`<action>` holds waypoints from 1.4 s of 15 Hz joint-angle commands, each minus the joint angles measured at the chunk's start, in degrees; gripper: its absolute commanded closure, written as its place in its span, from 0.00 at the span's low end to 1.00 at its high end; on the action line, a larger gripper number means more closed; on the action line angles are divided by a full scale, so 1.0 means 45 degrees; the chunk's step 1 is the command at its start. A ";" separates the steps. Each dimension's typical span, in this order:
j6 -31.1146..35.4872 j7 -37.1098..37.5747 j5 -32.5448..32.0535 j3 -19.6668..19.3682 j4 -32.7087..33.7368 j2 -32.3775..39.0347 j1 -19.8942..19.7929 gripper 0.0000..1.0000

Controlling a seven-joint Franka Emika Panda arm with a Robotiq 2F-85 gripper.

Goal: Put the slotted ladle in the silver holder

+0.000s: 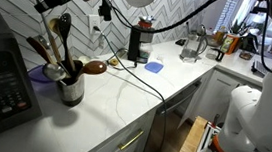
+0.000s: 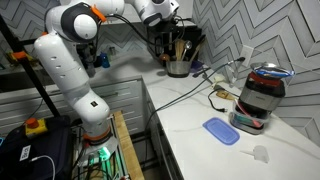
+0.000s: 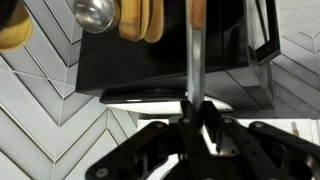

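The silver holder (image 1: 72, 90) stands on the white counter by the tiled wall and also shows in the exterior view from the other side (image 2: 178, 69). It holds several utensils. My gripper (image 1: 50, 6) hangs above it, under the arm (image 2: 168, 22). In the wrist view my gripper (image 3: 195, 105) is shut on the thin straight handle of the slotted ladle (image 3: 195, 60). The ladle's handle runs down from the fingers towards the holder. Its head sticks up above my gripper, clear of the other utensils.
Brown wooden spoons (image 1: 40, 49) and a black spoon (image 1: 63, 26) stand in the holder. A black oven (image 1: 0, 83) sits beside it. A dark canister (image 1: 139, 41), a blue plastic tray (image 2: 220, 130), cables and a red-and-black appliance (image 2: 262, 95) lie further along the counter.
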 commanded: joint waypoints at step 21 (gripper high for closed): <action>-0.1430 -0.7289 0.8026 -0.0323 0.0409 0.1805 -0.1980 0.95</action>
